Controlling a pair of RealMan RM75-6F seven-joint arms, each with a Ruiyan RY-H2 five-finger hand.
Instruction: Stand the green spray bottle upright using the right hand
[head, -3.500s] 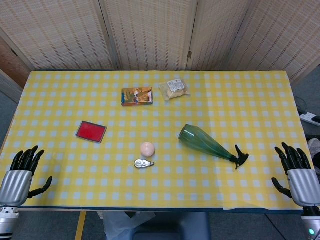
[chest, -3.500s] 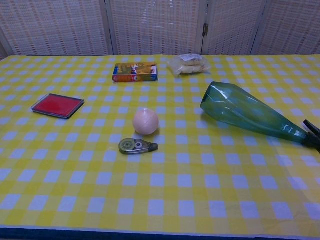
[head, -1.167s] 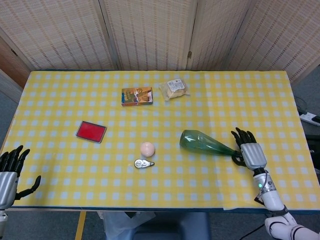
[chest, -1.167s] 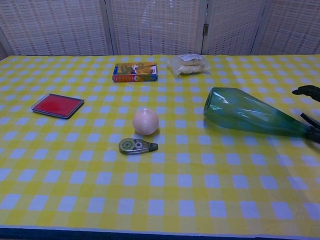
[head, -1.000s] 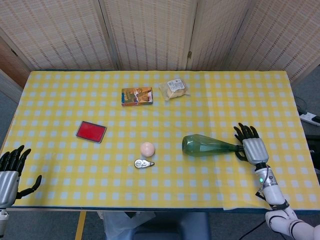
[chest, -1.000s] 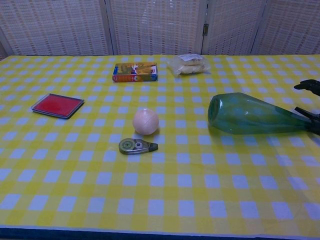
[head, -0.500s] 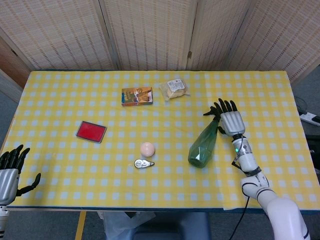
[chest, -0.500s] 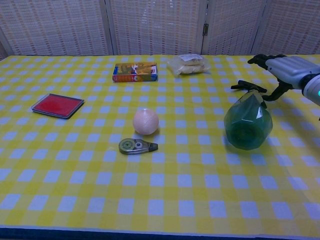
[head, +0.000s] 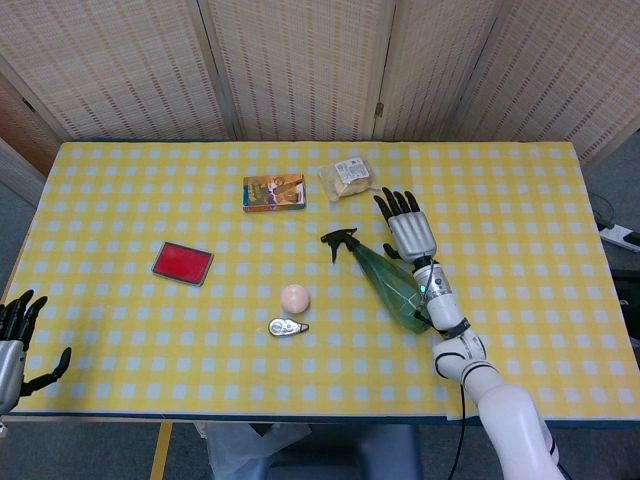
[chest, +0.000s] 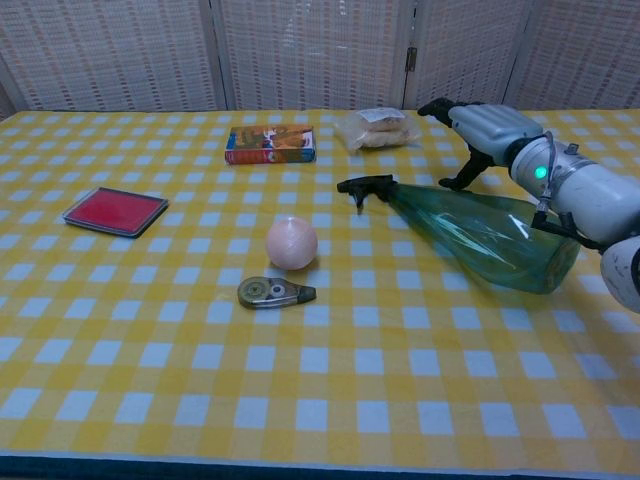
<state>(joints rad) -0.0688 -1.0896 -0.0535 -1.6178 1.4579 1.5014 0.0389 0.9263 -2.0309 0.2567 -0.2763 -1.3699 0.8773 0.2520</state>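
Green spray bottle lay tilted, nozzle pointing left — we saw right hand spread beside it, grasping nothing.

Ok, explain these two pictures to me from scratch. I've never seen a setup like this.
This is a two-armed robot at a table, and each arm ends in a robot hand with fingers like a person's. Both pictures come from the robot's own cameras: the head view looks down from above, the chest view looks across the table from low down.

On the yellow checked cloth lie a red flat case, a colourful small box, a bag of snacks, a pale ball and a tape dispenser.

The green spray bottle lies on its side, nozzle pointing left. The right robot hand is beside its neck, fingers spread; it does not seem to grip the bottle. The left robot hand sits open at the table's near left corner, holding nothing.
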